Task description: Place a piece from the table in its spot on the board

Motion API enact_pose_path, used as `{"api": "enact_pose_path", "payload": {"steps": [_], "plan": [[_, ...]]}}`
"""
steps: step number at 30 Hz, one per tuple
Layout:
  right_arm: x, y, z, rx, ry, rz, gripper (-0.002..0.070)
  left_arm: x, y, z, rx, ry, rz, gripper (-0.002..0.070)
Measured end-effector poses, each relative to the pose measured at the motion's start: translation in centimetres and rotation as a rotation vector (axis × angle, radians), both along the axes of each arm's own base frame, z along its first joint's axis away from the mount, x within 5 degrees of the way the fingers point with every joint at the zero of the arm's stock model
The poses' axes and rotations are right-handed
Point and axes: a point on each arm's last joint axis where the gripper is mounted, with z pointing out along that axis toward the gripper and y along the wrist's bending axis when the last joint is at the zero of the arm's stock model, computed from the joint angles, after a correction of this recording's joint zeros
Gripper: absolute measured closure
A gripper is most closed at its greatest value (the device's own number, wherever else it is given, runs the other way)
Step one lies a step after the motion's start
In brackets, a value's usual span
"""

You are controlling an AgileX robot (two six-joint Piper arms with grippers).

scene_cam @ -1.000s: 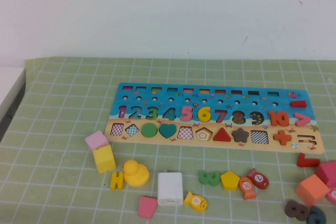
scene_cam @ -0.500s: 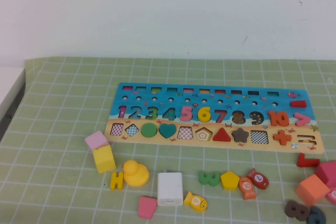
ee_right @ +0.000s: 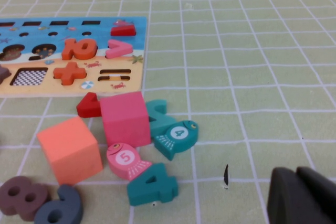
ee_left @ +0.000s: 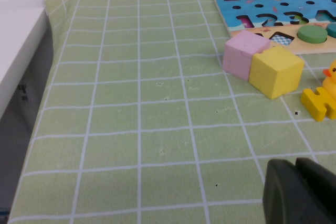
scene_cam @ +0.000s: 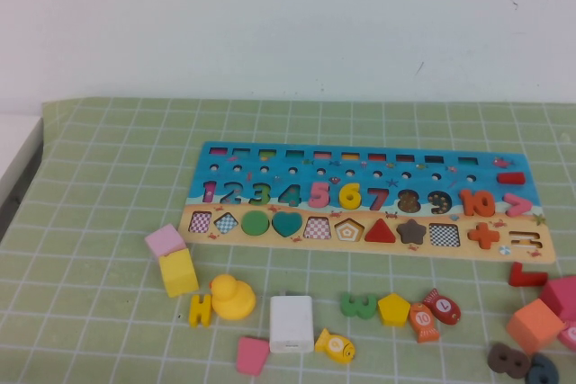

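The board (scene_cam: 216, 152) lies across the middle of the green grid mat. The yellow numeral 6 (scene_cam: 350, 195) sits in the board's digit row between the pink 5 and the red 7. Neither arm shows in the high view. My left gripper (ee_left: 295, 169) is shut and empty, well above bare mat to the left of the board (ee_left: 223, 3). My right gripper (ee_right: 296, 177) is shut and empty, well above bare mat to the right of the board (ee_right: 137, 40).
In front of the board lie a pink cube (scene_cam: 166, 241), yellow cube (scene_cam: 179, 272), yellow duck (scene_cam: 233, 297), yellow H piece (scene_cam: 200, 309), white block (scene_cam: 292, 322), green 3 (scene_cam: 359, 305) and yellow pentagon (scene_cam: 393, 309). A heap of blocks (scene_cam: 536, 324) sits front right.
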Motion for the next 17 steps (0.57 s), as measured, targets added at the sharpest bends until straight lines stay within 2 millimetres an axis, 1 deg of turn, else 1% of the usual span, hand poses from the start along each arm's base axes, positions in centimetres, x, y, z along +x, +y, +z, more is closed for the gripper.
{"api": "enact_pose_path", "payload": {"steps": [17], "plan": [[0.00,0.02,0.00,0.007,-0.001,0.001,0.0672,0.00,0.00,0.00,0.000,0.000,0.000,0.0677]]}}
